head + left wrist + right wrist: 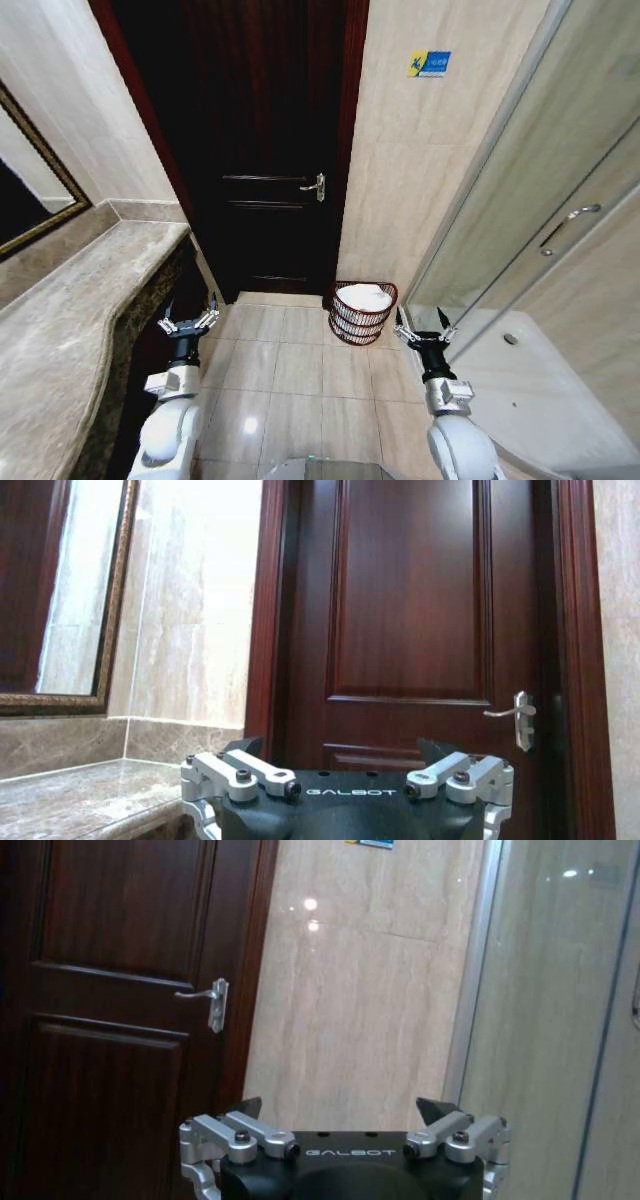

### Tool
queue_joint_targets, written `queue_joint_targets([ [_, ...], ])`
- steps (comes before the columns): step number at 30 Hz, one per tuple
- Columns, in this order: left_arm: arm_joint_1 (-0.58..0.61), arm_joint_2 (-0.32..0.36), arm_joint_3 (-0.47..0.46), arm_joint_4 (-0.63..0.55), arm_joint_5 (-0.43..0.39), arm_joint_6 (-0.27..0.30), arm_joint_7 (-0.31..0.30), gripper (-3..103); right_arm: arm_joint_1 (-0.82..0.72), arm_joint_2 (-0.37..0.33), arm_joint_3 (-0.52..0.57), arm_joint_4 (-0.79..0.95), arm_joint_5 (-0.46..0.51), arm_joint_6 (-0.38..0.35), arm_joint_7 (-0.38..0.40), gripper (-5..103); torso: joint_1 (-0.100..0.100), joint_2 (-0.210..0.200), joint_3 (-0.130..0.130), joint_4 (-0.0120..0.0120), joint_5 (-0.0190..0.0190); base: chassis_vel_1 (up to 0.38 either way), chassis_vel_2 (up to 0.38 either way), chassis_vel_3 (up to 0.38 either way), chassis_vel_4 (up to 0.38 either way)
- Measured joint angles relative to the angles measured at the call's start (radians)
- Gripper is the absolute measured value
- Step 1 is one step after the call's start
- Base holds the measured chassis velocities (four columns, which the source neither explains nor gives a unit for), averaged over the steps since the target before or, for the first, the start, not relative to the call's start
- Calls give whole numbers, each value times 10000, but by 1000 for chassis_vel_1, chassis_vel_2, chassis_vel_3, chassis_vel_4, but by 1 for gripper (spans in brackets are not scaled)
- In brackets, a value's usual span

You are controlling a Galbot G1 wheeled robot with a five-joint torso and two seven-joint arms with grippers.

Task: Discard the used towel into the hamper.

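The hamper (pixel 362 313), a small round dark red-brown wire basket, stands on the floor tiles by the wall right of the door. A white towel (pixel 365 296) lies inside it, filling its top. My left gripper (pixel 189 316) is held up, open and empty, beside the counter's edge, well left of the hamper. My right gripper (pixel 424 326) is also open and empty, just right of the hamper and nearer to me. The left wrist view has the left gripper (pixel 340 751) facing the door; the right wrist view has the right gripper (pixel 338 1111) facing the wall beside the door.
A dark wooden door (pixel 262 150) with a lever handle (pixel 315 186) is shut straight ahead. A marble counter (pixel 70 330) runs along the left under a framed mirror (pixel 25 195). A glass shower enclosure (pixel 545 250) stands on the right. Beige floor tiles (pixel 290 370) lie between.
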Motion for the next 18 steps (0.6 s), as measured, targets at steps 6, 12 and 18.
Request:
queue_joint_targets([
  [6, -135, 27, 25, 158, -5, -5, 21, 100, -145, -14, -21, 16, -34, -18, -2, 100, 1, 0, 0, 0, 1, 74, -74, -65, 85],
  [12, -169, 65, 51, 185, -17, -6, 32, 100, -281, -5, -36, 16, -93, 17, 15, 100, 0, 0, 0, -1, 1, 78, -71, -81, 76],
  [18, -129, 169, 13, 185, -131, -18, 40, 100, -346, -13, -162, -24, -159, 116, 136, 100, 0, 0, 0, 2, 0, 99, -87, -96, 81],
])
